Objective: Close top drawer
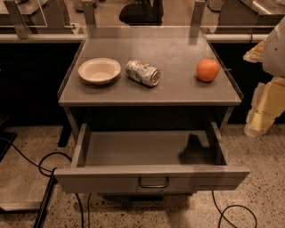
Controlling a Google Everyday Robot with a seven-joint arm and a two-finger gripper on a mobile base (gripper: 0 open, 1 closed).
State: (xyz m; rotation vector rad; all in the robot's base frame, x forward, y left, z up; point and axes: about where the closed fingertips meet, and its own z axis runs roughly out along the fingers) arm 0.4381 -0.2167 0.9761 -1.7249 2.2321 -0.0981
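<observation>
The top drawer [147, 151] of a grey metal cabinet is pulled far out toward the camera. It looks empty inside, with a dark shadow in its right part. Its flat front panel [102, 181] faces the camera low in the view, with a small dark loop handle [153, 182] at its centre. My gripper [263, 109] hangs at the right edge of the view, beside the cabinet's right side and apart from the drawer. It is above and to the right of the drawer's right front corner. The lower drawers are hidden under the open one.
On the cabinet top [178, 91] stand a white bowl [99, 70] at the left, a crushed can [142, 72] lying on its side in the middle and an orange [207, 70] at the right. Black cables [44, 160] run over the speckled floor. A rail [35, 38] and a chair [141, 13] are behind.
</observation>
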